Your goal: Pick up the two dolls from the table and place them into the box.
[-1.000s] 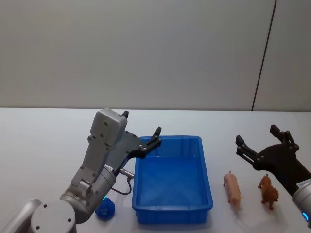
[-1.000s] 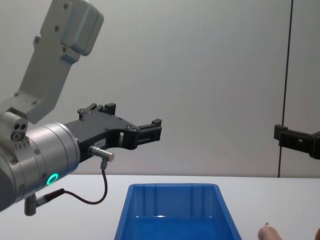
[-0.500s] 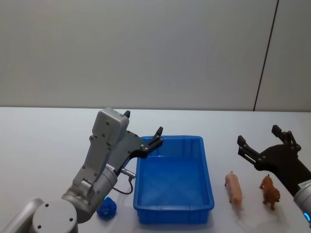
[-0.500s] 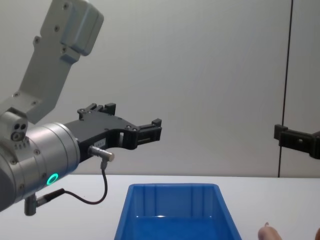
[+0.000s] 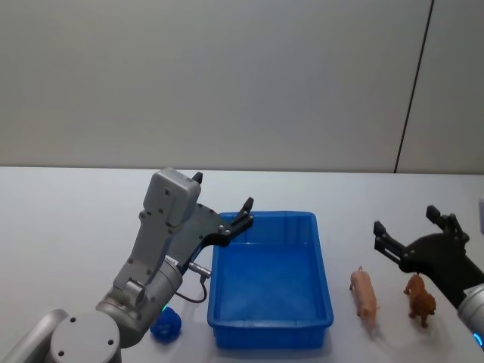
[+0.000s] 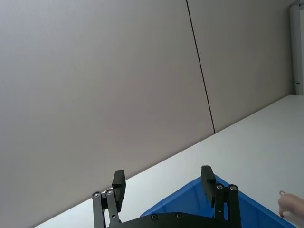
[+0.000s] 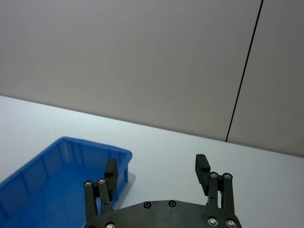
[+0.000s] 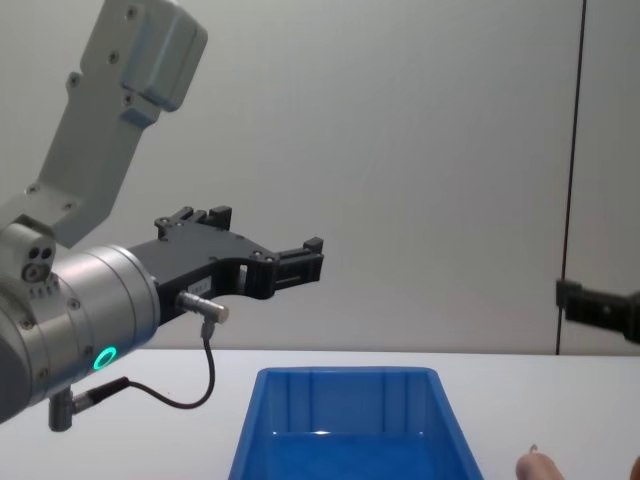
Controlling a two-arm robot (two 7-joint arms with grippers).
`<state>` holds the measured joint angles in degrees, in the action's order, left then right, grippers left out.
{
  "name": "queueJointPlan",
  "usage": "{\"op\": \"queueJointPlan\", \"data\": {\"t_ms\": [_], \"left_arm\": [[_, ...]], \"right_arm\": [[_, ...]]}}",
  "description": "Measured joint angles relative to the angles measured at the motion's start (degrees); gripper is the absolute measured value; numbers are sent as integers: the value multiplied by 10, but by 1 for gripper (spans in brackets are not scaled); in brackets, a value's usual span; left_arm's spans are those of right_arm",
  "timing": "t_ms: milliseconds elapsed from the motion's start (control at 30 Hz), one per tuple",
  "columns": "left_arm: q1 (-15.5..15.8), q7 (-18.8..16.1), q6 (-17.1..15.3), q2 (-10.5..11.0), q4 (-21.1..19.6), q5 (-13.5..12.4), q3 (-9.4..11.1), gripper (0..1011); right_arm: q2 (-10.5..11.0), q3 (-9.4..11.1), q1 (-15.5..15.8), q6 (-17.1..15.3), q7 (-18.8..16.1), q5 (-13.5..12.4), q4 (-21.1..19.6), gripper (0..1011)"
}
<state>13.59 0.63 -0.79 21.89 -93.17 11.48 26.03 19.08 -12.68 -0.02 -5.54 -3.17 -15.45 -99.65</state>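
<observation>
Head view places my right gripper [image 5: 406, 221] in the air to the right of the blue bin [image 5: 265, 217], jaws spread wide and empty. It hangs above and slightly beyond the pink pig doll [image 5: 363, 293] and the brown animal figure [image 5: 418, 296], which lie near each other on the white table [image 5: 76, 219] without touching. I judge this posture to be staging for a descent onto the pig, the figure nearer the bin. My left gripper [image 6: 163, 176] is likewise spread and empty, held raised by the bin's far left corner, probably to keep the opening clear. Nothing lies in the bin. The dark blue doll [image 5: 165, 325] rests on the table at the bin's near left corner, partly hidden behind my left arm, so its shape cannot be made out. In the chest view the pig is cut off by the bottom edge, and the right gripper is cut off by the right edge.
</observation>
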Motion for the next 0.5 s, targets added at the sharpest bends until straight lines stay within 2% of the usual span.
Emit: {"op": "queueJointPlan", "data": {"t_ms": [500], "left_arm": [[0, 0, 0, 0, 0, 0, 0, 1001]], "right_arm": [[5, 1, 13, -66, 19, 21, 17, 1001]]}}
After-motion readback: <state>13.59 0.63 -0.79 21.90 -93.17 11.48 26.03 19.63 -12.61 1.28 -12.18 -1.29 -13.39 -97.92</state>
